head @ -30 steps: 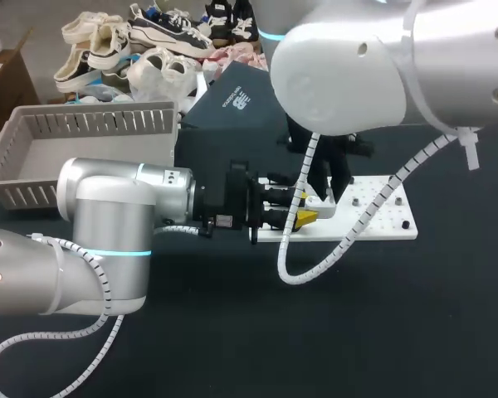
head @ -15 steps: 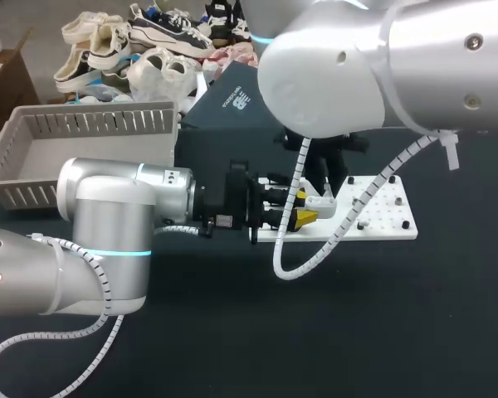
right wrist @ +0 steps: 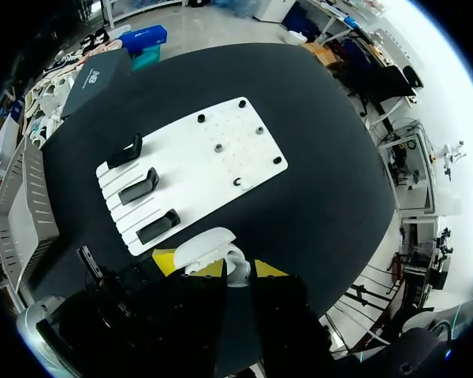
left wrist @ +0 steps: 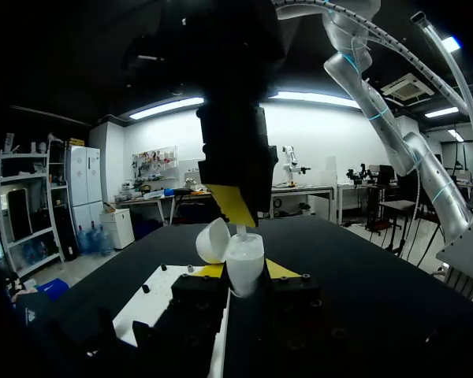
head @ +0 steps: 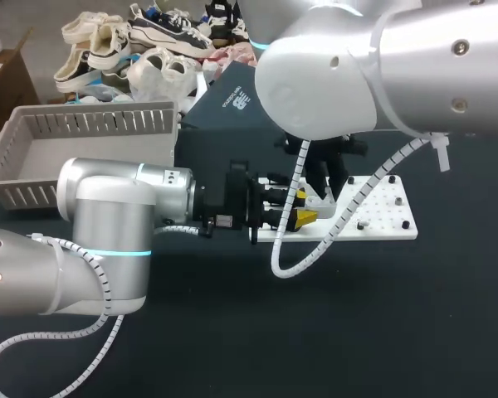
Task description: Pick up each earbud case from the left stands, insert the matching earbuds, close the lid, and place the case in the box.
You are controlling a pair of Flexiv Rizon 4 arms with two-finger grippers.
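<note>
Earbud case [left wrist: 245,258] stands open, gripped by left hand [left wrist: 245,272].

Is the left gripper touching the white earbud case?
Touching. In the left wrist view, both yellow fingertips of the left gripper press opposite sides of the earbud case.

Bright overhead light — soft shadows

The small white earbud case [left wrist: 245,268] looks smooth, glossy plastic. The black counter [head: 357,315] is matt; the flat white stand board [right wrist: 197,169] is smooth, faintly shiny.
</note>
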